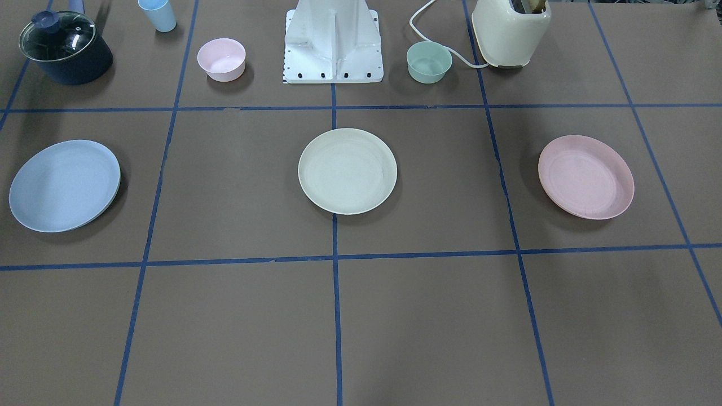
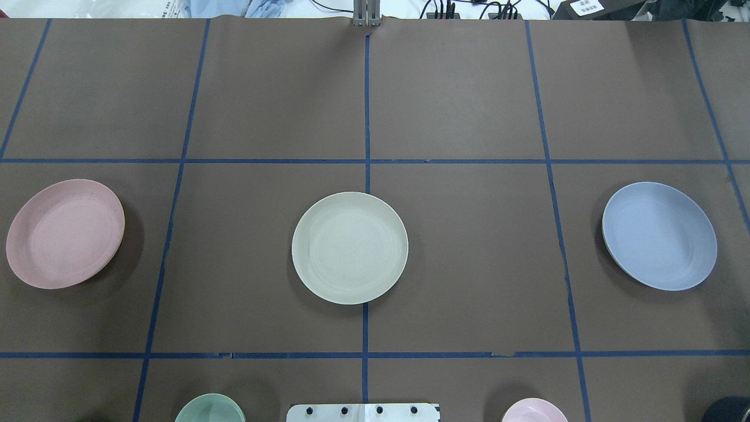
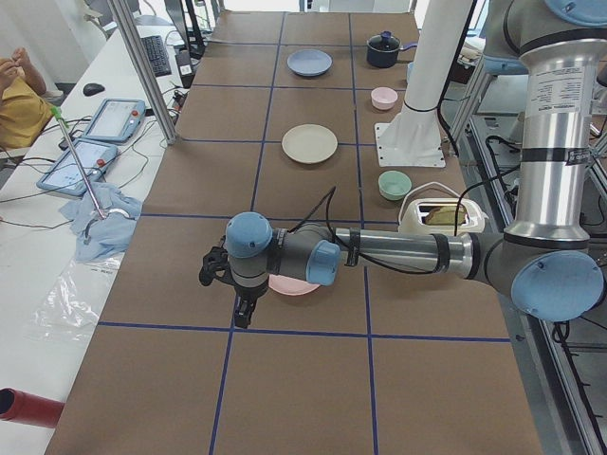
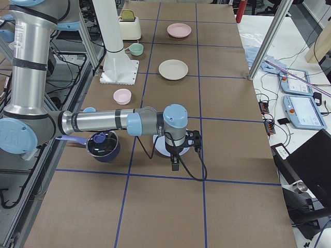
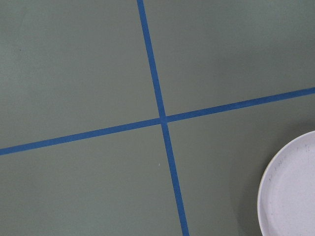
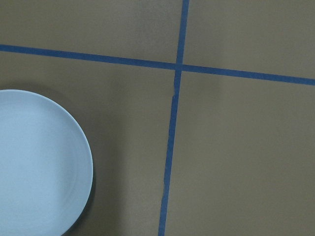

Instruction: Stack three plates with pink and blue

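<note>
Three plates lie apart in a row on the brown table. The pale pink plate [image 1: 585, 176] [image 2: 64, 233] is on my left side, the cream-white plate [image 1: 347, 171] [image 2: 350, 247] in the middle, and the pale blue plate [image 1: 64, 185] [image 2: 659, 235] on my right side. My left gripper [image 3: 243, 315] hangs above the table beside the pink plate [image 3: 296, 285]; its rim shows in the left wrist view [image 5: 293, 191]. My right gripper [image 4: 175, 164] hangs beside the blue plate [image 4: 159, 148], which also shows in the right wrist view [image 6: 39, 162]. I cannot tell whether either gripper is open or shut.
Near the robot base [image 1: 333, 45] stand a small pink bowl [image 1: 221, 59], a small green bowl [image 1: 429, 62], a cream toaster [image 1: 510, 31], a dark lidded pot [image 1: 66, 48] and a blue cup [image 1: 158, 14]. Blue tape lines grid the table.
</note>
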Controlling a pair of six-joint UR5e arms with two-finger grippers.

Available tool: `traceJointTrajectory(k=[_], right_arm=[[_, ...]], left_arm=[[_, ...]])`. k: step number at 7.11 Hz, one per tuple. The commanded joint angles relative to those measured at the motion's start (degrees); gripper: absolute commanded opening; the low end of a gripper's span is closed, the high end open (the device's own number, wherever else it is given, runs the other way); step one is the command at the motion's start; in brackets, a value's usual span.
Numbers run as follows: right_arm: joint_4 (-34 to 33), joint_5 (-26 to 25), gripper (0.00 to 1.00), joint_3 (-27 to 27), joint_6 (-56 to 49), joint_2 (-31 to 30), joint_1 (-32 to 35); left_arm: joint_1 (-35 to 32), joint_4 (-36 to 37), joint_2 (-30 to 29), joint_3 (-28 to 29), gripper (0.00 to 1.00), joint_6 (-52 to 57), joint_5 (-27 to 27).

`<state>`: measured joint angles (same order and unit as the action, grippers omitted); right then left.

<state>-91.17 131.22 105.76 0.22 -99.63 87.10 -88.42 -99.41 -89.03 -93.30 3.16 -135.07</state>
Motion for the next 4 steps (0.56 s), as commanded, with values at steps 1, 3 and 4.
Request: traceJointTrajectory(k=[1,3,4], right_arm=[[-0.06,0.01,1.0,-0.03,0.04,0.05,0.0],[0.03,0.09,1.0,0.23,0.13,0.4,0.0],[1.34,0.09,1.0,0.24,0.22,0.4,0.0]], left_arm=[[0.09,-3.48,0.09,-0.04,1.0,0.0,0.07],[0.26,-8.84,0.09,-0.39,1.0,0.0,0.07],[0.44,-12.87,0.35,-0.22,1.0,0.09,0.33]])
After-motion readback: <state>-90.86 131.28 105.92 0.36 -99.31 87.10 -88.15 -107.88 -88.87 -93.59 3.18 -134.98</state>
